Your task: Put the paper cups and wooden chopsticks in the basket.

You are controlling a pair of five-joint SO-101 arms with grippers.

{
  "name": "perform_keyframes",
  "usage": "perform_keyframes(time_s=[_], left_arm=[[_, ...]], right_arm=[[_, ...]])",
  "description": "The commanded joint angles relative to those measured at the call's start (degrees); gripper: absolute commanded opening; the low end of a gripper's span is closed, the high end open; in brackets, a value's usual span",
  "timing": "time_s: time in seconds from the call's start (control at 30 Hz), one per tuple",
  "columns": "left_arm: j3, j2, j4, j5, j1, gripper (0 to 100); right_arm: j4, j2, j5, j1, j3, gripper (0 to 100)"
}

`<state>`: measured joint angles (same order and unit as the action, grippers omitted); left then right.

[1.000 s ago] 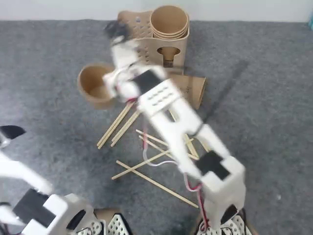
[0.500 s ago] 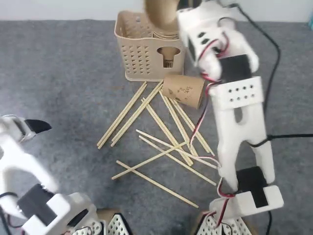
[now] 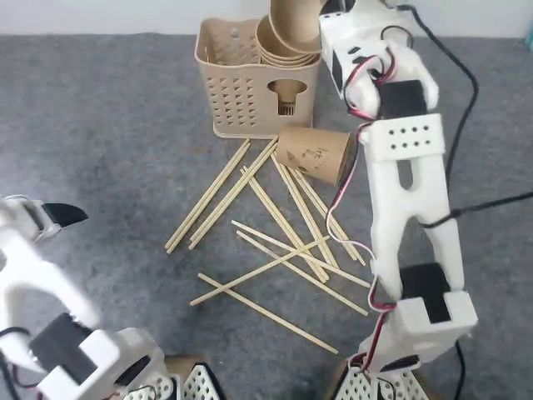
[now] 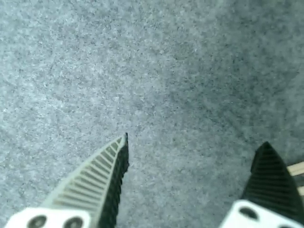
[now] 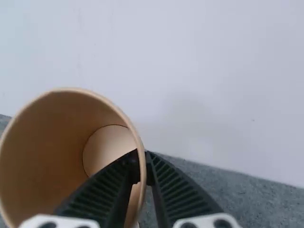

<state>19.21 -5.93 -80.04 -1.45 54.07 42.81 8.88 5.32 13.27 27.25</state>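
Observation:
A brown paper cup (image 3: 294, 23) hangs tilted over the beige basket (image 3: 237, 92), just above the cups stacked inside (image 3: 279, 55). My right gripper (image 5: 141, 178) is shut on its rim; the cup (image 5: 66, 152) shows its open mouth in the right wrist view. Another paper cup (image 3: 314, 155) lies on its side in front of the basket. Several wooden chopsticks (image 3: 275, 233) are scattered on the grey carpet. My left gripper (image 4: 190, 185) stands open over bare carpet at the left edge, holding nothing; a chopstick tip (image 4: 297, 167) shows beside it.
The right arm (image 3: 408, 208) stretches from the front edge up to the basket, over the right end of the chopstick pile. A white wall (image 5: 190, 61) rises behind the basket. Grey carpet (image 3: 108, 125) lies open left of the basket.
One second ago the right arm was low at a cup left of the basket. It has lifted that cup up over the basket's stacked cups. The left arm sank slightly.

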Motion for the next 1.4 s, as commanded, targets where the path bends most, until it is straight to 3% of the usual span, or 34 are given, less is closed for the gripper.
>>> perform_keyframes(time_s=[0.0,0.13,0.33,0.67,0.87,1.03,1.13,1.37], left_arm=[[-0.2,-3.0,1.2,0.6,-0.3,39],[-0.2,-3.0,1.4,0.6,-0.3,39],[1.8,-3.3,3.4,0.6,-0.4,39],[3.2,-3.3,5.0,0.6,-0.5,39],[2.8,-3.3,5.1,0.6,-1.3,39],[-1.2,-3.4,-2.3,1.0,-7.6,39],[-4.9,-3.4,-7.8,1.8,-14.2,39],[-10.7,-3.4,-10.3,5.8,-30.5,39]], right_arm=[[-2.9,0.6,0.7,-1.5,2.9,0.8],[-3.1,1.7,0.5,-1.5,2.9,2.6],[-2.4,1.5,0.5,-0.4,2.9,24.0],[-1.0,-3.1,0.4,-0.7,4.5,24.1],[8.3,-12.0,0.4,-1.6,4.5,23.4],[21.6,-20.9,0.7,-1.6,4.5,13.2],[29.0,-25.4,0.7,-1.8,4.2,12.8],[39.3,-33.9,0.7,-10.6,3.5,0.7]])
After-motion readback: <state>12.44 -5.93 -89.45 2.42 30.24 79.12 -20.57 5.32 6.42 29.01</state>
